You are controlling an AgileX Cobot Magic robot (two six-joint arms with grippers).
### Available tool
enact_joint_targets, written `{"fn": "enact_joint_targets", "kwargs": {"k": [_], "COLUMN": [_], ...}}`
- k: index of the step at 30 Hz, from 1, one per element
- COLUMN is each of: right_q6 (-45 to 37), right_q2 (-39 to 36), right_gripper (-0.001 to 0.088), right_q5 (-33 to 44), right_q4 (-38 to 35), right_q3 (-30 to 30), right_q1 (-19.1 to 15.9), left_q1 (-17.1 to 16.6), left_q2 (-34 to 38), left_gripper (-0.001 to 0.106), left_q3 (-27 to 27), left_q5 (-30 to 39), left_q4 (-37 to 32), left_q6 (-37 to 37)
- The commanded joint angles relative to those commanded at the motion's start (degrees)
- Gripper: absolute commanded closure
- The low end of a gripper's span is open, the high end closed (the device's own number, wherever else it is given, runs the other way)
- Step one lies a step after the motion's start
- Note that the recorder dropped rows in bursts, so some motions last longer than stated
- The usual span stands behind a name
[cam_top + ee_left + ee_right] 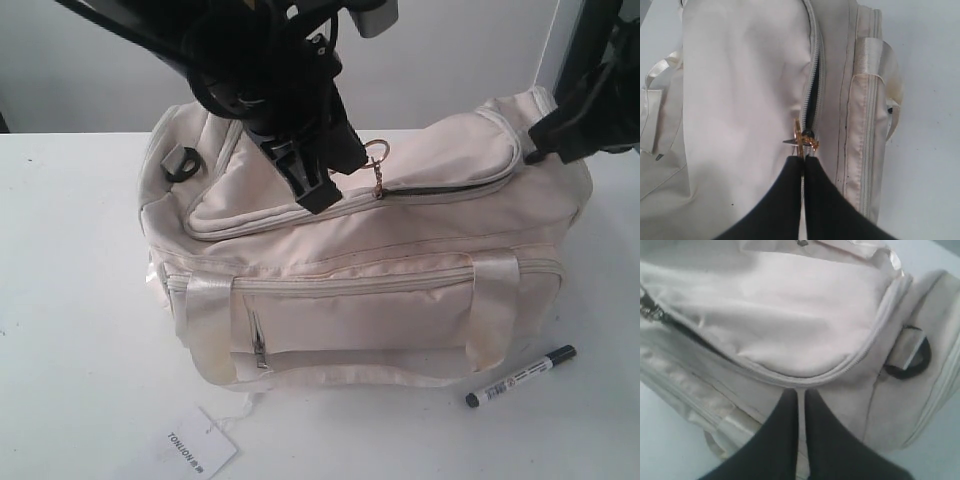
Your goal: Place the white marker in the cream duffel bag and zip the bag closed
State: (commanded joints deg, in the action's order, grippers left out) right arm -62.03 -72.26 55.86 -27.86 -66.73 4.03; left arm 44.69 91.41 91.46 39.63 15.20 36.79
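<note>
Paper tag [200, 442], white, printed TONLION: lies flat on the surface [70, 330] at the front edge, at 7 o'clock from the bag, a thin string running up toward the bag's base.

White marker [520, 377]: lies on the surface at 4 o'clock from the bag, near its front corner but apart from it. It sits on a slant with its black cap toward 2 o'clock. Nothing touches or covers it.

Cream duffel bag [360, 310]: sits mid-surface with its front zip pocket [350, 320] facing me. That pocket is zipped, and a satin strap [205, 310] runs down on either side of it. A black strap ring [183, 163] shows at the 9 o'clock end.

Top zipper [450, 190]: a narrow dark slit gapes from the gold ring pull [375, 152] toward the 3 o'clock end. The rest runs closed toward the 9 o'clock end, mostly in view.

Left tool [318, 185]: comes down over the bag's top at 12 o'clock, its arm blocking the middle of the lid. In the wrist view its fingers [785, 200] are together, a hairline apart, tips right at the gold pull. I cannot tell whether the pull is pinched.

Right tool [548, 135]: at the bag's 2 o'clock end, fingers [830, 440] closed on nothing, just over the cream fabric just below the zipper's curve. A second black ring [912, 360] sits beside it.
</note>
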Motion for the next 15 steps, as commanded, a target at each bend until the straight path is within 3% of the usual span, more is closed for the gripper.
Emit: {"fn": "enact_joint_targets", "kwargs": {"k": [4,9,15], "right_q6": [-6.38,-15.18,-17.93], "right_q2": [-0.10,-0.40,-0.40], "right_gripper": [0.0750,0.0565,0.0455], "right_q5": [0.25,-2.60,-10.62], "right_q4": [0.11,0.11,-0.01], "right_q3": [0.41,3.21,7.62], "right_q1": [1.88,4.78,6.31], "left_q1": [0.00,0.00,0.00], "left_q2": [0.00,0.00,0.00], "left_gripper": [0.105,0.105,0.105], "left_q3": [0.00,0.00,0.00], "left_q5": [0.00,-0.01,-0.01], "left_q4": [0.00,0.21,0.21], "left_q6": [0.00,0.00,0.00]}}
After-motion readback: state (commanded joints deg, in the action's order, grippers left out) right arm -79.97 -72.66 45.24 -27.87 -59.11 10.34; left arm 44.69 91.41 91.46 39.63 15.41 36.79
